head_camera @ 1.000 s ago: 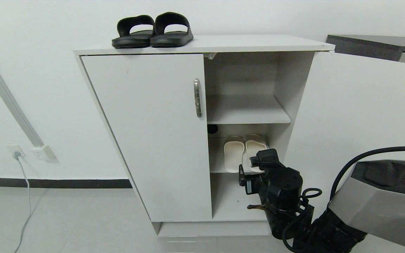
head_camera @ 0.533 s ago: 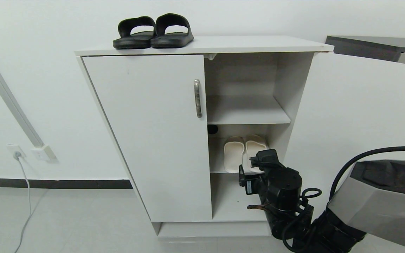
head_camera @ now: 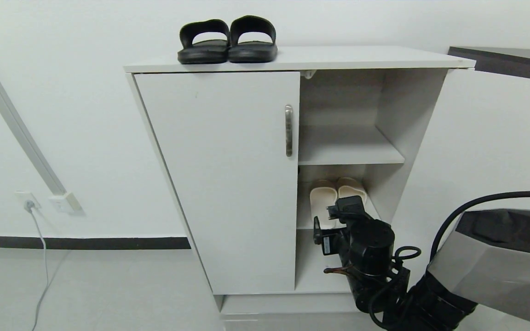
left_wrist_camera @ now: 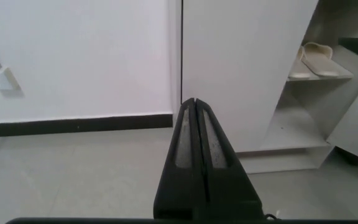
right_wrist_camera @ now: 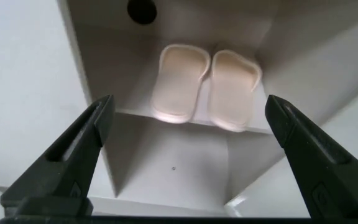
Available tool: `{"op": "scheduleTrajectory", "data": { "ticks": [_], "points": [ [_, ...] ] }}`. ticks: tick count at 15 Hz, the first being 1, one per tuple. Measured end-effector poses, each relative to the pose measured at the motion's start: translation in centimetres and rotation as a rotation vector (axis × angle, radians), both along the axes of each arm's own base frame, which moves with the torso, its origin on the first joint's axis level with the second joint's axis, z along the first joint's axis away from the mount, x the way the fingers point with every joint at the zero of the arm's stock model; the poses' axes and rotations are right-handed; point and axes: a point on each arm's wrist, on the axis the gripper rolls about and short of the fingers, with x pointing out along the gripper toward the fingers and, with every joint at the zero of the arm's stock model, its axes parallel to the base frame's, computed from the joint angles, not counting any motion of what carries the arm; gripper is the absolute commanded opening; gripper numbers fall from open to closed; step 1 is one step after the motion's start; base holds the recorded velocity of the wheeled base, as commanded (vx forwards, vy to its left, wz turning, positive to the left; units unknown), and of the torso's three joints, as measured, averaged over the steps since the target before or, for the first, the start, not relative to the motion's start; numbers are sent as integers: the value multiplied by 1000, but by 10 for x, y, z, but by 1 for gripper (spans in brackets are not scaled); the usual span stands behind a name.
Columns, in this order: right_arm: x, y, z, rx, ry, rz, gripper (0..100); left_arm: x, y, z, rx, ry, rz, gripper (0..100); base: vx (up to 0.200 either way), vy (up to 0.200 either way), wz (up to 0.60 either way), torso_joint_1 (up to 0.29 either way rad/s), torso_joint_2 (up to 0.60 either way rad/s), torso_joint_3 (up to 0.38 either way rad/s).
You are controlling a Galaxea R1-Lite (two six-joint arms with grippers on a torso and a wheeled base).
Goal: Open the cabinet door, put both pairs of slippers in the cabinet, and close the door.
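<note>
Sliding rightward across the head view over the last second, the whole scene tells of a camera move, not a cabinet [head_camera: 219, 184] move; the black slippers [head_camera: 228, 43], the pair likely left to stow, now sit nearer centre. They rest on the cabinet top, left of middle, heels near its front edge, long axes front to back. The cream slippers [head_camera: 324, 202] lie likewise on the middle shelf [head_camera: 304, 223]. The right gripper [right_wrist_camera: 188, 106] jaws gape wide, empty; the left gripper [left_wrist_camera: 194, 106] jaws press together, empty.

Wall socket [head_camera: 27, 201], cable [head_camera: 45, 259], perhaps a switch [head_camera: 65, 202]
</note>
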Motion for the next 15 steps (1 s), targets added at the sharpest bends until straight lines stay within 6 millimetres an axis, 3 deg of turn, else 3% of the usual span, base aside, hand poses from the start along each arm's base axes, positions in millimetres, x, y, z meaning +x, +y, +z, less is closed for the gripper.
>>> {"op": "scheduleTrajectory", "data": {
  "ticks": [9,15],
  "points": [
    [-1,0,0,0,0,3,100,0,0,0,0,-1,0,0,0,200,0,2,2,1],
    [-3,-4,2,0,-34,1,100,0,0,0,-1,0,0,0,0,0,0,0,0,0]
  ]
}}
